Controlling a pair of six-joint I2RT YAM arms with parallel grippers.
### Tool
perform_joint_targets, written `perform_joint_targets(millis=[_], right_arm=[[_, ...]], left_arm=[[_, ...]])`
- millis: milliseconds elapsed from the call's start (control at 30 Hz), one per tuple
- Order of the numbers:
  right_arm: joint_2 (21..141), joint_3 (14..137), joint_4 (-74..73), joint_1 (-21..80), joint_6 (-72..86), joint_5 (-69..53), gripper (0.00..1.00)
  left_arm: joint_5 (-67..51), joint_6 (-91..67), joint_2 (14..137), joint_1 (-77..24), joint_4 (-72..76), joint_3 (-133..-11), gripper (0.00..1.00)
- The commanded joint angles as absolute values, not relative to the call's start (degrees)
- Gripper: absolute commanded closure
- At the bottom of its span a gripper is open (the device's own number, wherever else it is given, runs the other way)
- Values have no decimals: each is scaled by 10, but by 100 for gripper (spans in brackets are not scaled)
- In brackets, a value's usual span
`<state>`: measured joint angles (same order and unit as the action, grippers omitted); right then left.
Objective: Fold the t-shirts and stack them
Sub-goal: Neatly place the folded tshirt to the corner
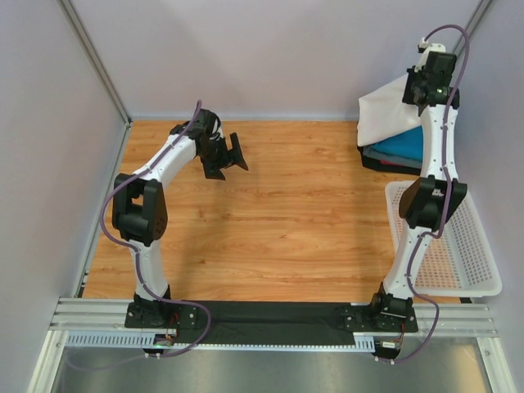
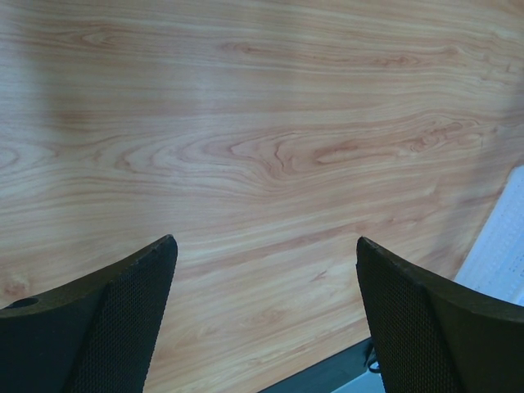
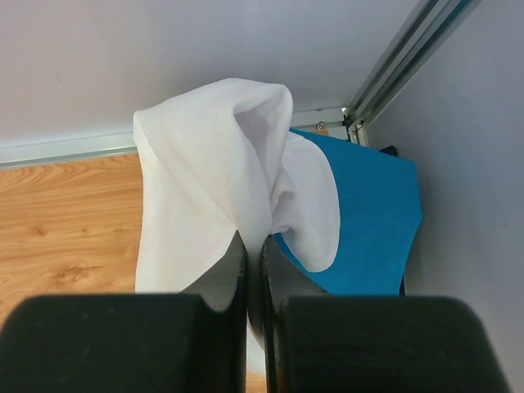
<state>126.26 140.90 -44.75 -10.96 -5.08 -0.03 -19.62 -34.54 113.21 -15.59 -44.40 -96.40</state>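
Observation:
At the back right corner my right gripper (image 1: 419,84) (image 3: 252,237) is shut on a pinch of the white t-shirt (image 1: 381,115) (image 3: 205,172). The cloth hangs from the jaws in loose folds, lifted above the pile. Under it lies a bright blue t-shirt (image 1: 399,146) (image 3: 370,214), with a dark layer (image 1: 383,162) beneath that. My left gripper (image 1: 228,155) (image 2: 264,240) hovers open over the bare wooden table (image 2: 262,139) at the back left, with nothing between its fingers.
A white perforated plastic basket (image 1: 468,246) (image 2: 503,254) sits along the right side of the table, beside the right arm. Grey walls close in the back and both sides. A black strip and metal rails run along the near edge.

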Motion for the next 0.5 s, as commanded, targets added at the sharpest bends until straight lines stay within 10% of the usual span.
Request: perform_joint_targets(millis=[0,467], right_arm=[[1252,1431,-392,-116,-66,-15,100],[1294,1394,-362,-174,-99,-1,100]], left_arm=[[-207,-358,1137,-152,-448,-991,4],[-197,-371,1186,-152,-503,-1052,5]])
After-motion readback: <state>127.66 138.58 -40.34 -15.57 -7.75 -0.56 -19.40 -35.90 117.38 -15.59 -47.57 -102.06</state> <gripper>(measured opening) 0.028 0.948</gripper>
